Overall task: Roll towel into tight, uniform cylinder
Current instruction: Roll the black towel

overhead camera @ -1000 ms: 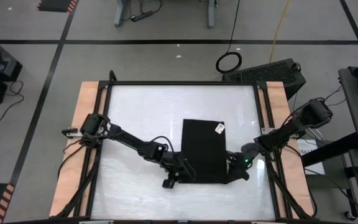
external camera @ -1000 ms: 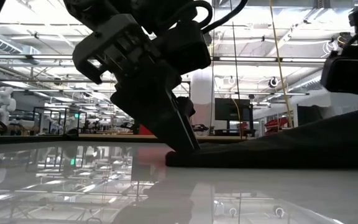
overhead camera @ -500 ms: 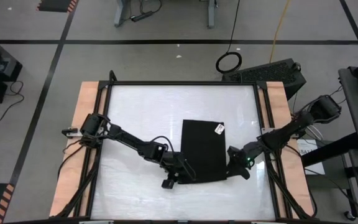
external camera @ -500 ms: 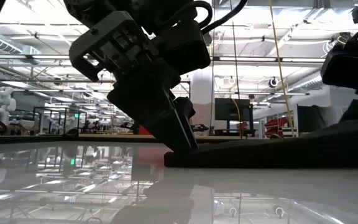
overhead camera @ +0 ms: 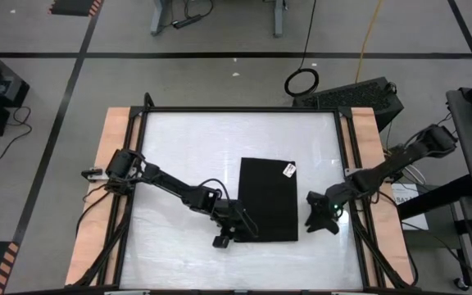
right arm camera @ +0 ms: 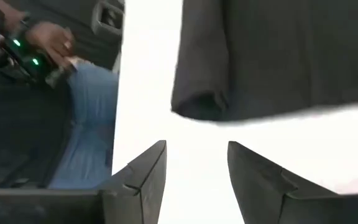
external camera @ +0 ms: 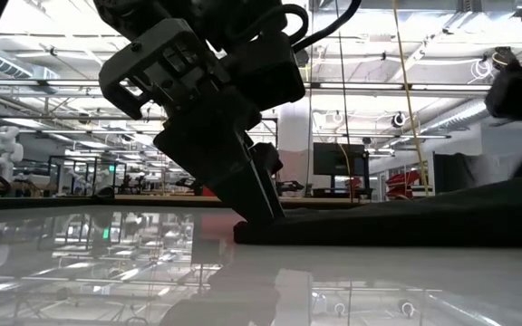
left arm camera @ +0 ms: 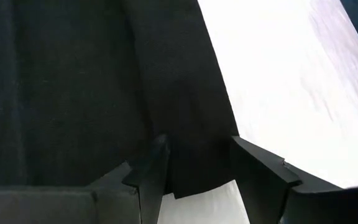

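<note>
in the low view the left gripper (external camera: 263, 213) hides the towel's (external camera: 406, 217) near corner, and the frame edge cuts the cloth off. the left wrist view leaves unclear whether the jaws pinch that corner. the towel's white tag (overhead camera: 288, 169) is too small to read. a blurred person (right arm camera: 73, 93) sits beside the table.

The high view looks straight down on the whole table (overhead camera: 179, 147), arms entering from 9 and 3 o'clock. The low view sits at tabletop level, facing across into the room, very near the left gripper (external camera: 259, 204). Each wrist view looks closely past its own fingers. All four share the towel (overhead camera: 268, 198).
</note>
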